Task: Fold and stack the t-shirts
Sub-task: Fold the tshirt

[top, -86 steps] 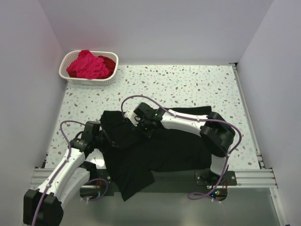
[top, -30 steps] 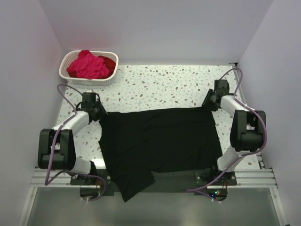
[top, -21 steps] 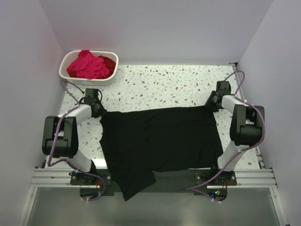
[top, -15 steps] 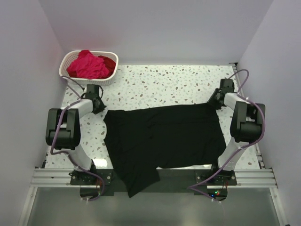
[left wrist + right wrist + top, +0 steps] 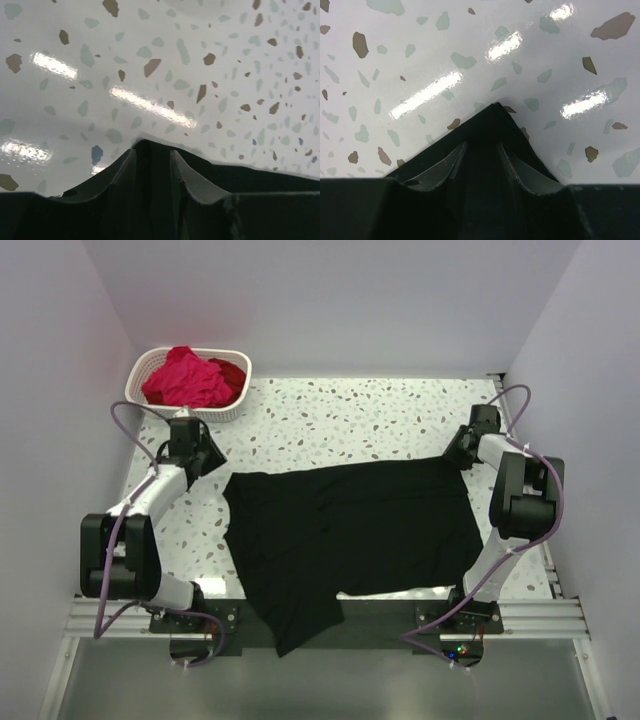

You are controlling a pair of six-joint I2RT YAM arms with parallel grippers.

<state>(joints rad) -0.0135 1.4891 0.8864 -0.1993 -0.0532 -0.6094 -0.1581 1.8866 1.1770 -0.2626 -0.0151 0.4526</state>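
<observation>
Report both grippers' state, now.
Left gripper: opening near a corner of the black t-shirt.
Right gripper: part open at another corner of it.

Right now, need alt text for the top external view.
A black t-shirt lies spread on a speckled table, one part hanging over the near edge, with the left tool and right tool at its two far corners. A white basket of pink and red shirts sits far left.

The left arm [image 5: 150, 495] and right arm [image 5: 495, 448] are white with black joints [image 5: 525, 505] and purple cables [image 5: 513, 389]. The left claw [image 5: 152, 151] and right claw [image 5: 483, 145] have black fingers [image 5: 191, 181].
</observation>
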